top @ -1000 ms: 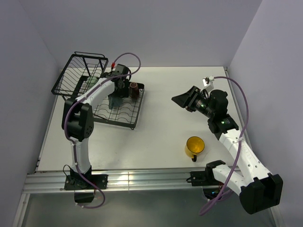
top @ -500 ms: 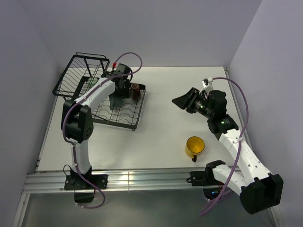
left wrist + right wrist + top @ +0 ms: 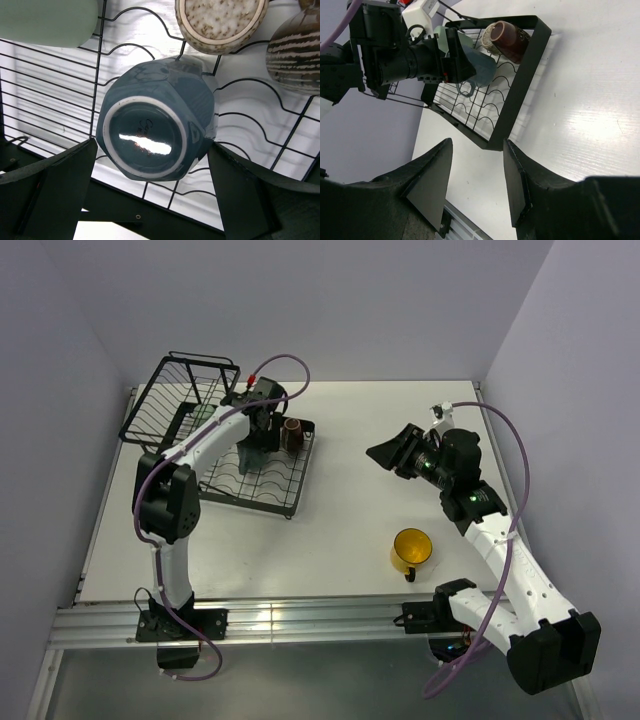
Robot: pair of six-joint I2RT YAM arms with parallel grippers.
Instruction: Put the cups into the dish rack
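1. Left gripper (image 3: 152,150), jaws spread wide and released, straddles an upturned blue mug (image 3: 155,100) in the dish rack (image 3: 522,85).
2. Right gripper (image 3: 477,142), parted, holds nothing.
3. Yellow mug (image 3: 411,548) stands on the table (image 3: 350,530).

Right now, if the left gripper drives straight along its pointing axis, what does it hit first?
The blue-grey mug. Its base faces the left gripper, and it sits centred between the open fingers, over the dish rack wires. It looks very close, but depth is hard to judge from the wrist view.
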